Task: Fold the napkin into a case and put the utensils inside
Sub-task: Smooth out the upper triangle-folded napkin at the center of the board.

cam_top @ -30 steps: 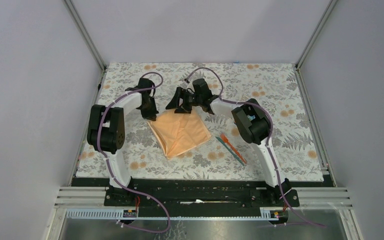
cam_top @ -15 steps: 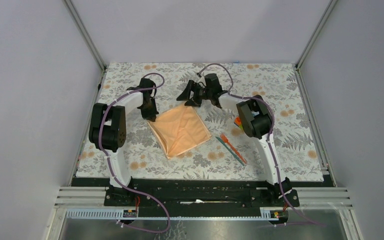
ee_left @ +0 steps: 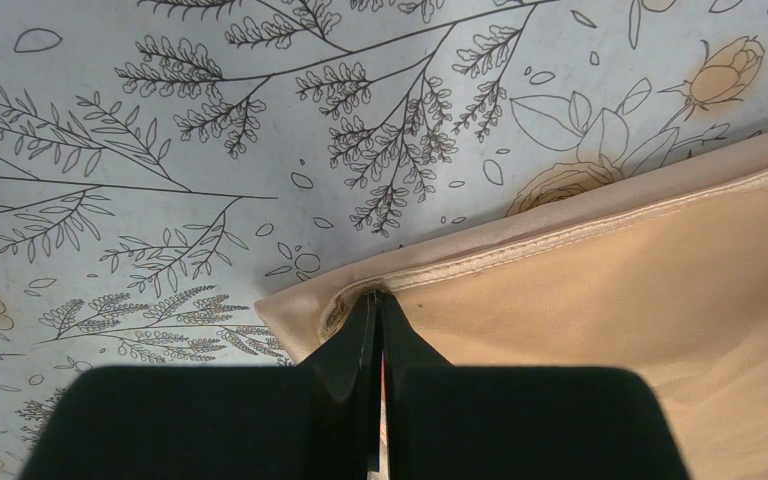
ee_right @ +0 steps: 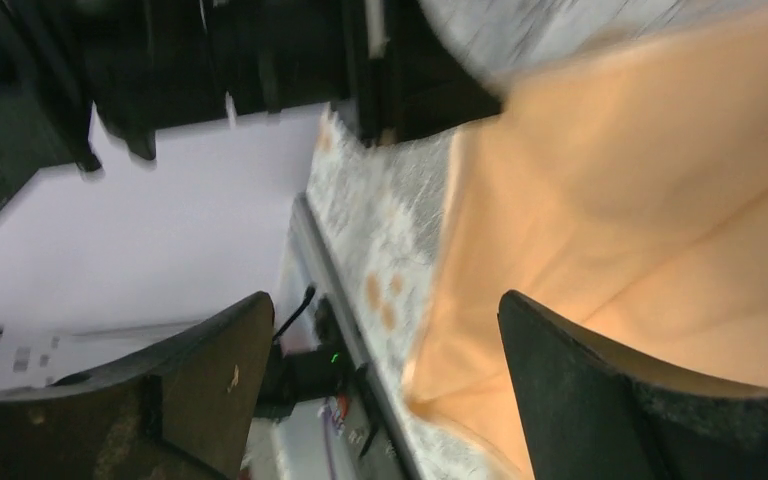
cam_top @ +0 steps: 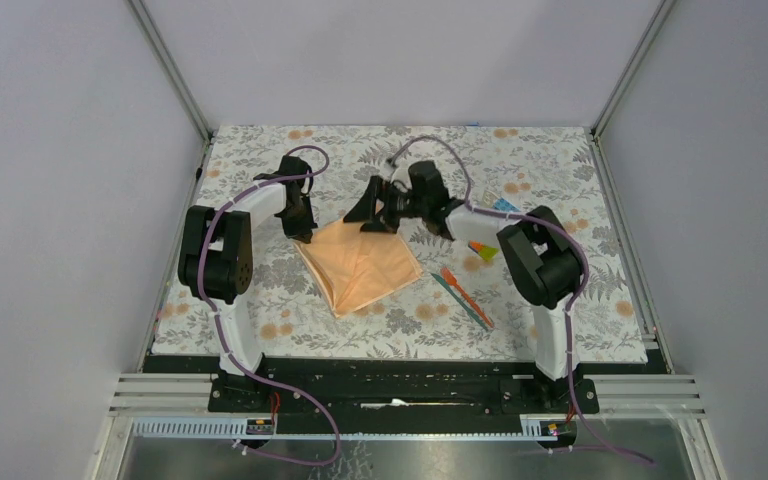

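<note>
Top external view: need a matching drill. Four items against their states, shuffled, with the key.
Items
1. left gripper
2. right gripper
3. napkin
4. utensils

States
A. open, holding nothing, at the napkin's far corner
B. lying on the floral mat, right of the napkin and apart from it
C. shut on the napkin's left corner
D. folded, lying flat mid-mat

Pairs: 1-C, 2-A, 3-D, 4-B
</note>
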`<state>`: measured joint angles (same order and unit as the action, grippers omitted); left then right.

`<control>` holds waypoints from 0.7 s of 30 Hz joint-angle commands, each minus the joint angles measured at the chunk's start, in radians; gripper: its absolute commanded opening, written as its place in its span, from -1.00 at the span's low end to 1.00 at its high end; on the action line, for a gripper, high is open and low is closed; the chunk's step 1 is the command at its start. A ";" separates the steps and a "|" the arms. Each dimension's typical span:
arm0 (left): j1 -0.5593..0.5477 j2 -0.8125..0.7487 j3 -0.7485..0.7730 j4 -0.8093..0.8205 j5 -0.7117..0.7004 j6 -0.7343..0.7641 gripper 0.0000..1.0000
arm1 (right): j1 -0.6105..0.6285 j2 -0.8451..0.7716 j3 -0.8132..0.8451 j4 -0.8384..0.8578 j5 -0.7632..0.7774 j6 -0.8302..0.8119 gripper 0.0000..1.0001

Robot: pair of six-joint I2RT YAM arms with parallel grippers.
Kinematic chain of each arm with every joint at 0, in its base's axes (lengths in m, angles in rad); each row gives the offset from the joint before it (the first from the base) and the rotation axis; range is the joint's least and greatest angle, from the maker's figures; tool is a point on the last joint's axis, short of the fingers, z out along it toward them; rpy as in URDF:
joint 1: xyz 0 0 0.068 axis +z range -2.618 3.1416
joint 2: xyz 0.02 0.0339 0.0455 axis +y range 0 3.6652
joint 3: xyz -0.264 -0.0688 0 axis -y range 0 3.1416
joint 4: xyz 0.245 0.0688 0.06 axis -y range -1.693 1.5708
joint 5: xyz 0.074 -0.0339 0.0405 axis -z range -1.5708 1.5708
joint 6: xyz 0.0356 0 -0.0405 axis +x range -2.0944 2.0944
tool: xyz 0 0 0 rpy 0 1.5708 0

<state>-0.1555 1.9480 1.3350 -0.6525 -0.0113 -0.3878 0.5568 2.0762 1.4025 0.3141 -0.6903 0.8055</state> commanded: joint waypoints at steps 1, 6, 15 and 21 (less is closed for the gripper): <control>0.012 0.042 -0.010 -0.001 -0.038 0.030 -1.00 | 0.103 -0.039 -0.208 0.441 -0.082 0.284 0.77; 0.011 0.038 -0.013 0.000 -0.042 0.030 -1.00 | 0.161 0.005 -0.279 0.552 -0.101 0.353 0.63; 0.012 0.031 -0.019 -0.001 -0.047 0.030 -1.00 | 0.222 0.122 -0.282 0.634 -0.107 0.409 0.49; 0.011 0.029 -0.019 0.000 -0.045 0.030 -1.00 | 0.267 0.136 -0.269 0.597 -0.114 0.386 0.48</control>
<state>-0.1555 1.9480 1.3350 -0.6525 -0.0105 -0.3817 0.7853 2.2147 1.0966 0.8745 -0.7731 1.1988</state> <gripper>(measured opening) 0.008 0.745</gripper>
